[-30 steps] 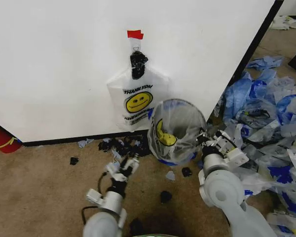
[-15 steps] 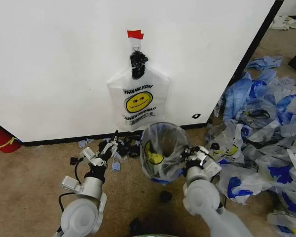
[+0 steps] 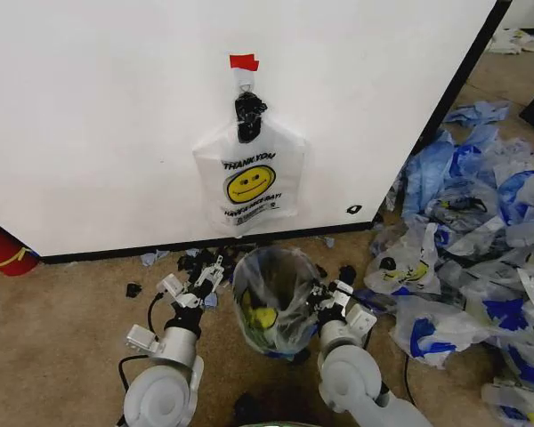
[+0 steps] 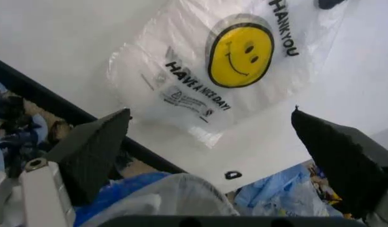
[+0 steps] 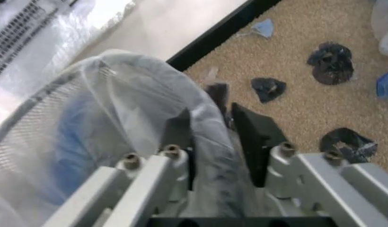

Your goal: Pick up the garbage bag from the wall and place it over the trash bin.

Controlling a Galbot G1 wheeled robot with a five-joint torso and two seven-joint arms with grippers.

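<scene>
Garbage bag (image 3: pixel 269 298), see-through with its yellow smiley and blue patches, is draped over the trash bin (image 3: pixel 276 342), which stands on the carpet (image 3: pixel 62 311) between your two arms, just in front of the wall (image 3: pixel 98 116). Your right gripper (image 3: pixel 326 296) is opening its jaws at the bag-covered rim at the bin's right side; the right wrist view shows the fingers (image 5: pixel 257 137) on either side of the plastic and mesh. Your left gripper (image 3: pixel 198 277) sits just left of the bin with jaws spread wide, gripping nothing. A whiter "THANK YOU" bag (image 3: pixel 249 182) hangs on the wall.
</scene>
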